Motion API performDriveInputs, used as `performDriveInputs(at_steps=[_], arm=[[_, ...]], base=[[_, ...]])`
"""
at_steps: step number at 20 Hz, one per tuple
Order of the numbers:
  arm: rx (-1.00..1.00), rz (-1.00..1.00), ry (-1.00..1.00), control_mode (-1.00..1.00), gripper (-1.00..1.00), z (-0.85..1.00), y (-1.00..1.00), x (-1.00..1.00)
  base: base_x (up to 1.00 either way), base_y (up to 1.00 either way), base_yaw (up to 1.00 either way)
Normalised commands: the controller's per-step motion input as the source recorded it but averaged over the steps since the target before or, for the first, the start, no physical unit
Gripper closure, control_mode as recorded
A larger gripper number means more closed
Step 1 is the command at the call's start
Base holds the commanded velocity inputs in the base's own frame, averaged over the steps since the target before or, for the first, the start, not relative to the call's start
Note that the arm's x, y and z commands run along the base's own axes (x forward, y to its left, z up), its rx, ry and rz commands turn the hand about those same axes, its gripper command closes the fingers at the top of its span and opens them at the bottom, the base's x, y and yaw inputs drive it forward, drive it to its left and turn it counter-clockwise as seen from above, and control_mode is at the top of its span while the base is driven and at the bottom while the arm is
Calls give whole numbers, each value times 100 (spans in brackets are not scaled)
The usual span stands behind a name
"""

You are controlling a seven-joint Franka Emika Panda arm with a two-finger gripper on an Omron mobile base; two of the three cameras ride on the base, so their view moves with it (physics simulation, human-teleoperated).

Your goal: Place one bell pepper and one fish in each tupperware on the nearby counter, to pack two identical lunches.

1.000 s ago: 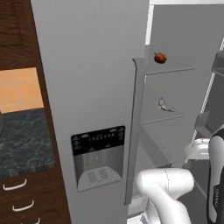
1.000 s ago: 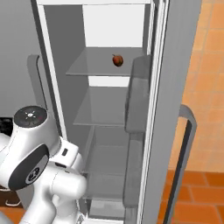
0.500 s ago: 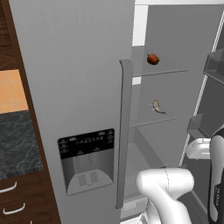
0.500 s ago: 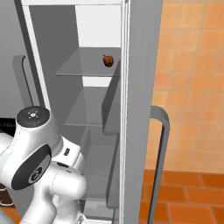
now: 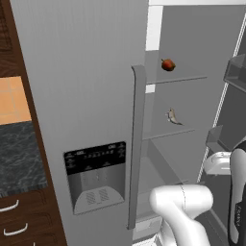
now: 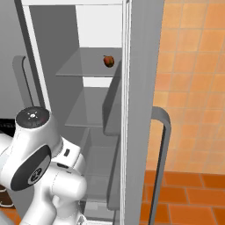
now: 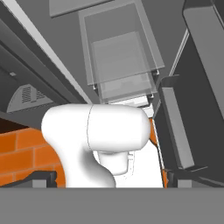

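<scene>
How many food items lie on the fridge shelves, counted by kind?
Bell pepper: 1
Fish: 1
Total: 2

Fridge door point(image 5: 81, 86): smooth matt grey, metal look, w/ black glossy dispenser panel point(image 5: 95, 158). Left of fridge: counter point(image 5: 19, 153) polished dark marbled stone; drawers point(image 5: 24, 221) below dark wood grain. Inside fridge: shelves point(image 6: 90, 66) translucent, glassy. Right of fridge: orange tile wall point(image 6: 193, 83), matt.

Bell pepper point(image 5: 167, 65) above, probably, fish point(image 5: 172, 116)
</scene>
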Motion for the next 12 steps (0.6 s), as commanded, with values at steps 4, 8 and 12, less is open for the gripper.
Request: performDriveInputs(at_steps=[4, 8, 12], arm=[[-3, 0, 3, -100, -100, 0, 16, 39], [-6, 0, 2, -100, -100, 1, 12, 63], [-29, 1, -9, -100, -100, 1, 3, 75]], base=[[13, 9, 0], [0, 0, 0], [0, 0, 0]])
